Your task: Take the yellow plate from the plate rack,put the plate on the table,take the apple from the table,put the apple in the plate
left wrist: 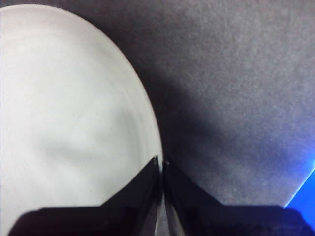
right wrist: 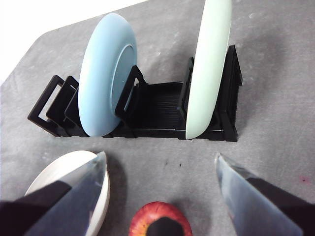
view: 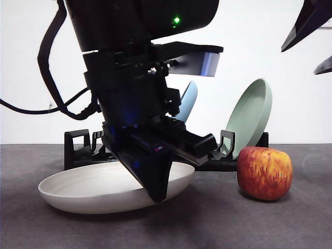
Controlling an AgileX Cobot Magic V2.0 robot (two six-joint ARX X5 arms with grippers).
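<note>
Front view | blue plate, green plate racked | left arm's fingers hide rack

The large black left arm hides most of the pale blue plate and the black slotted plate rack. The right wrist view's edge cuts off the streaked red apple and the cream shallow plate.

We see a plain white wall behind the work surface, evenly and brightly lit, with only the edge of a fixture visible at the far right. It meets the back edge of the surface along a straight horizontal line in the front view. In the right wrist view we note the same white backdrop beyond the far corner of the surface, overexposed. Soft shadows fall on the grey surface beneath standing objects. A blue glow tints one corner of the left wrist view.
</note>
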